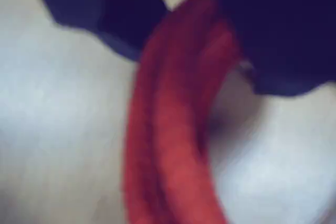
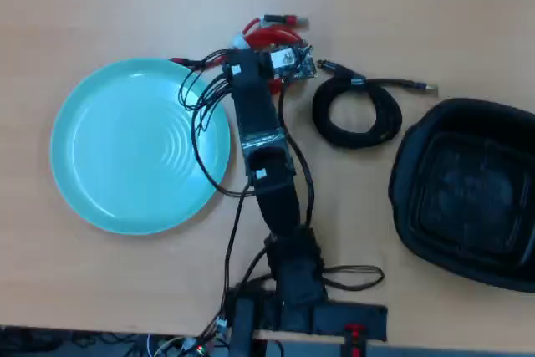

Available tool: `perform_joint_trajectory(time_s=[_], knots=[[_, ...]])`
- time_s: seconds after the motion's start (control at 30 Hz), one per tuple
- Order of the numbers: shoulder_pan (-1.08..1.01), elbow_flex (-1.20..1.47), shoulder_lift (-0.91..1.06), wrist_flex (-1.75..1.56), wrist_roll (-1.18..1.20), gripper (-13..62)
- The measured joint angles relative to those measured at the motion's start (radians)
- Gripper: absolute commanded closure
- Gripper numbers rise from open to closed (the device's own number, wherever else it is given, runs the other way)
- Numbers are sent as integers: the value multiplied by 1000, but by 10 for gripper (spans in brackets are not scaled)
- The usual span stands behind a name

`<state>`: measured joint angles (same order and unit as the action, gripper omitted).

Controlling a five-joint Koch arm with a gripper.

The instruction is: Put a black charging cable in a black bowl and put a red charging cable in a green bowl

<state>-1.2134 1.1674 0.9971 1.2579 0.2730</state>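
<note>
The bright red charging cable, wound in a small coil (image 2: 266,35), lies on the light wooden desk (image 2: 100,290), just past the upper right rim of the round mint-green shallow bowl (image 2: 92,198) in the overhead view. The hand (image 2: 261,49) is directly over this coil. In the blurred wrist view the red loops (image 1: 173,129) run from top to bottom between two dark shapes, probably the jaws, one on each side. I judge that they stand around the coil, but I cannot tell if they already press on it. From the hand, the green bowl lies to the lower left in the overhead view, very near. The thick black coiled cable (image 2: 358,113) is on the desk, between the arm and the glossy black plastic tub (image 2: 468,186), which is empty.
</note>
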Motion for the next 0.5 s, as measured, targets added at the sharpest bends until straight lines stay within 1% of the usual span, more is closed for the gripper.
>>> perform_joint_trajectory(time_s=[0.03, 0.13, 0.17, 0.5], knots=[[-2, -2, 0, 2, 0, 400], [-5, -2, -2, 0, -3, 524], [-6, -2, -2, 0, -14, 535], [-9, -2, -2, 0, -61, 549]])
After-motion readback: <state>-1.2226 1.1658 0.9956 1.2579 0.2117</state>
